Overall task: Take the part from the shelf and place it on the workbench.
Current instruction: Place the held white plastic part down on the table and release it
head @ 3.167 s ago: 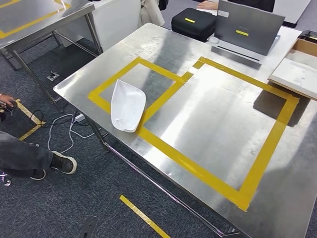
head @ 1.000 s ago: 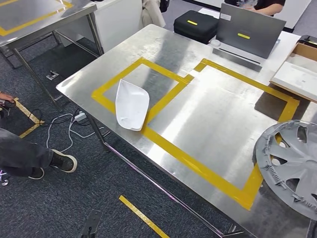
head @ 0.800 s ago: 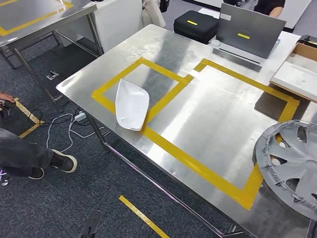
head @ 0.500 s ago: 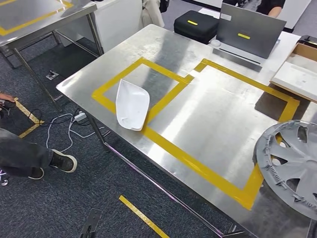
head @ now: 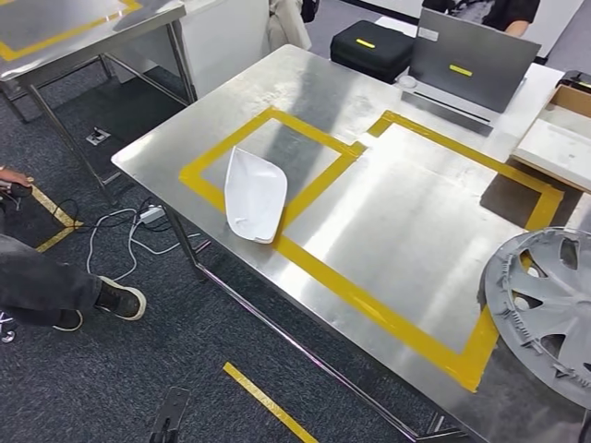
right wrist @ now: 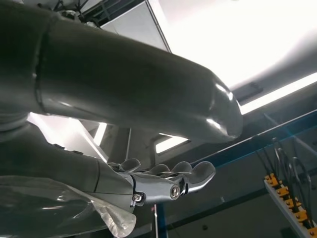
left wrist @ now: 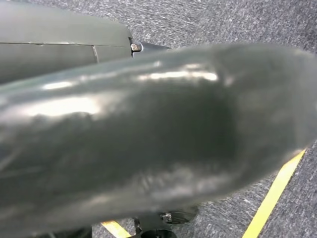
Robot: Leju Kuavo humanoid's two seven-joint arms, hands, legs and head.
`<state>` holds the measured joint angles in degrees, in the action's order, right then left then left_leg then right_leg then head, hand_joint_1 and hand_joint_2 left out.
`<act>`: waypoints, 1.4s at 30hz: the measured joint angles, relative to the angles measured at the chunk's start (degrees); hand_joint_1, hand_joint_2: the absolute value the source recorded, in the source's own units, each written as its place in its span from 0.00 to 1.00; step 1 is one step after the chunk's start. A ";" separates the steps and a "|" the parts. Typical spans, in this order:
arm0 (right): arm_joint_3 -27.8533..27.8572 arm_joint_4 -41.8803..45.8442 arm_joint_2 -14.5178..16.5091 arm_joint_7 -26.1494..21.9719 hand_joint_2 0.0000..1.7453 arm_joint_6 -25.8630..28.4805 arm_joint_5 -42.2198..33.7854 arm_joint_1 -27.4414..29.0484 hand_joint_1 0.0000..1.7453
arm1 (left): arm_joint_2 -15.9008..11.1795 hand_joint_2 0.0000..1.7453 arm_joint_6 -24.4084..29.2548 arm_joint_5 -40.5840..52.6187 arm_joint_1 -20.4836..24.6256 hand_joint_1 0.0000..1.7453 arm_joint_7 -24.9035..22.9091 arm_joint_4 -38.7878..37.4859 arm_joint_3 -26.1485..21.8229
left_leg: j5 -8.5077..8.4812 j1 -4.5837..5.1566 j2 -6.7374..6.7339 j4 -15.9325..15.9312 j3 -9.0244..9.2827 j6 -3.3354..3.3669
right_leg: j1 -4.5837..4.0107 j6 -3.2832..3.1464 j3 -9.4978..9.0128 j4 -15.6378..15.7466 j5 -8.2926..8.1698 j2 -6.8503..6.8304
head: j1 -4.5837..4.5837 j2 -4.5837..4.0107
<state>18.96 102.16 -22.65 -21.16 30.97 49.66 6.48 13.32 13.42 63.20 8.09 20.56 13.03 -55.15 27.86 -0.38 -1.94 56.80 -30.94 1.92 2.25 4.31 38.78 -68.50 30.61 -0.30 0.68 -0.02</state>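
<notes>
R hand [right wrist: 164,181]: metallic fingers extended and apart, nothing seen between them; clear plastic film [right wrist: 75,210] crumpled just behind it. L hand: wrist view blurred, state cannot be told. Hubcap [head: 547,309]: grey plastic disc, spoked w/ cut-outs, ribbed rim, at the right near part of the workbench [head: 411,212], overlapping the right side of the yellow tape rectangle [head: 391,318]; contact w/ R hand cannot be told. Workbench: brushed steel, bare inside the rectangle. White moulded shell [head: 254,194] lies on the smaller tape square, near the left edge.
</notes>
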 joint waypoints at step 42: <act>0.01 0.60 0.76 -0.02 0.00 0.15 -0.28 1.24 0.00 | -0.36 0.00 0.24 0.23 -0.19 0.00 -0.16 0.00 0.90 | 5.17 0.98 1.75 10.30 -5.35 -1.81 | -1.29 -3.88 -6.17 10.87 -2.64 0.21 | -0.37 0.00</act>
<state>18.96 102.77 -21.88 -21.18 31.12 49.38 7.72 12.96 13.66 63.43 7.90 20.39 13.03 -54.25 33.03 0.60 -0.19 67.09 -36.29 0.11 0.96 0.43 32.61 -57.63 27.97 -0.09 0.31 -0.02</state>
